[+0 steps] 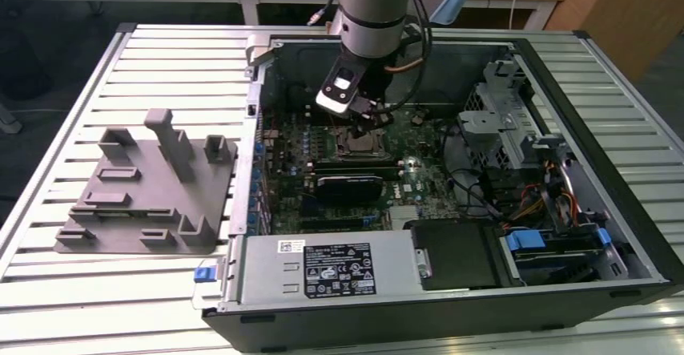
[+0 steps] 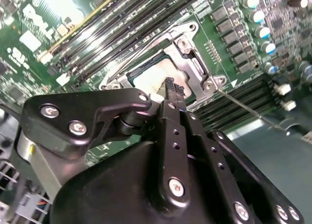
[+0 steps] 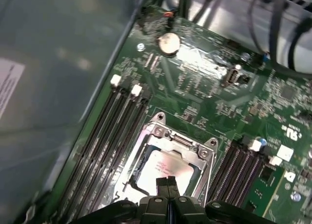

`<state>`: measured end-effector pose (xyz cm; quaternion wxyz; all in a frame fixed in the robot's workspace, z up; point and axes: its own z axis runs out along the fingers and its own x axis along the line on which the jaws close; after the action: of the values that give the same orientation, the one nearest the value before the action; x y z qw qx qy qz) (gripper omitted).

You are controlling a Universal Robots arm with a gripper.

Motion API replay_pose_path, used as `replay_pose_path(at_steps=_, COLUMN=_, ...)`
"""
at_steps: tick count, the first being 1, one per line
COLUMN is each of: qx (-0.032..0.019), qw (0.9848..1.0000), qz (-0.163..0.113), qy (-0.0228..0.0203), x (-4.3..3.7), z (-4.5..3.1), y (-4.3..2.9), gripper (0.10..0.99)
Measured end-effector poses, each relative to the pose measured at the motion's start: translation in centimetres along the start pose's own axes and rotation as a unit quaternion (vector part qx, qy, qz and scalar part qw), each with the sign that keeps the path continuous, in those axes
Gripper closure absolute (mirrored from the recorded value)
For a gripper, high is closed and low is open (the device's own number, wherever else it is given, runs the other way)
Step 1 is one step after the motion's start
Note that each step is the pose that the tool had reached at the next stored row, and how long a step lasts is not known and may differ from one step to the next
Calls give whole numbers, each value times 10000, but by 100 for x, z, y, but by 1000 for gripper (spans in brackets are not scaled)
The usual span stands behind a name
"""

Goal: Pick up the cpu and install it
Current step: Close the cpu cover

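Nearest of all, in both wrist views, is the black metal two-fingered gripper (image 2: 170, 87) (image 3: 167, 182). Its slim fingers are pinched together with nothing held between them (I can make out no real gap). The tips hang right over the small square cpu with the silvery-white top (image 2: 152, 76) (image 3: 168, 166). That chip lies flat inside the silver metal socket frame (image 2: 194, 62) (image 3: 176, 141) on the green motherboard (image 2: 29, 29) (image 3: 204, 87). Whether the tips actually touch the chip I cannot tell.

Long black memory slots (image 3: 105, 141) run along both sides of the frame. A thin metal lever (image 2: 243, 107) reaches out from the frame's corner across one bank of them. A round silver coin battery (image 3: 168, 42) sits farther along the board, well apart from the socket.

In the exterior view the grey robot arm (image 1: 369, 10) comes down into the open black computer case (image 1: 428, 323). There the gripper (image 1: 366, 119) is poised just above the socket frame (image 1: 358, 143), toward the far side of the motherboard (image 1: 428, 163). A silver labelled power supply box (image 1: 320, 267) fills the near end of the case.

On the exterior view's left, outside the case, a grey plastic fixture block with upright posts (image 1: 144, 203) rests on the ribbed aluminium table (image 1: 107, 291), well away from the gripper.
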<state>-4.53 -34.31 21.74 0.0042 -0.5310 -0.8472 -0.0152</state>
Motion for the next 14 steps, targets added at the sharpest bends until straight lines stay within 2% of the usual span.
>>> replay_pose_path(at_steps=4, qx=9, qw=9993, qz=-364, qy=8, x=0, z=2, y=0, gripper=980)
replay_pose_path(at_steps=7, qx=15, qw=9980, qz=-634, qy=14, x=0, z=3, y=0, gripper=980)
replay_pose_path(at_steps=10, qx=21, qw=9959, qz=-903, qy=19, x=0, z=5, y=0, gripper=980)
replay_pose_path(at_steps=14, qx=30, qw=9919, qz=-1269, qy=27, x=0, z=6, y=0, gripper=980)
